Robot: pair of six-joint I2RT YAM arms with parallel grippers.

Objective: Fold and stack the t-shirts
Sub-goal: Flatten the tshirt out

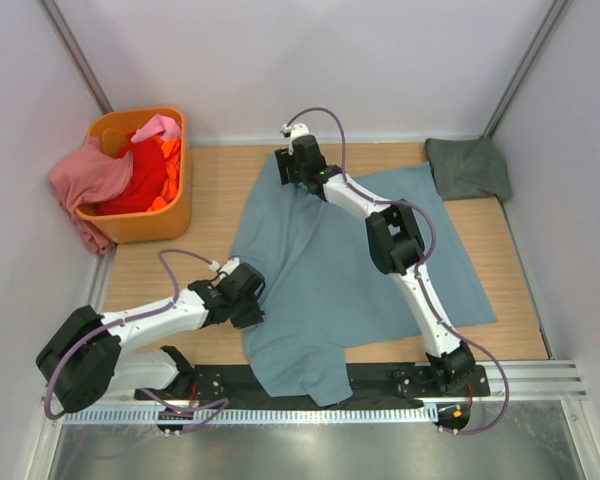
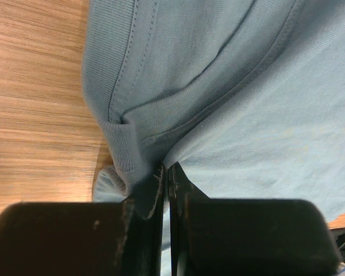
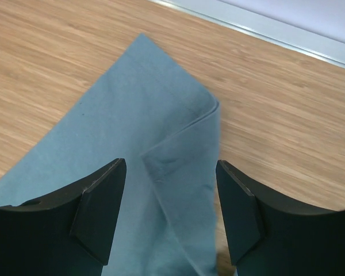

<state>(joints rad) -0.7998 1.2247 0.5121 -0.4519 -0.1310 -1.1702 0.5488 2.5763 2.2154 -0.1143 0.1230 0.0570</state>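
At least four shirts in orange basket, left pincer clamping blue shirt, right pincer agape.

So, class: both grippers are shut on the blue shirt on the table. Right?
Not quite. Only the left gripper is shut on the blue shirt; the right gripper is open above its far corner, as the right wrist view shows.
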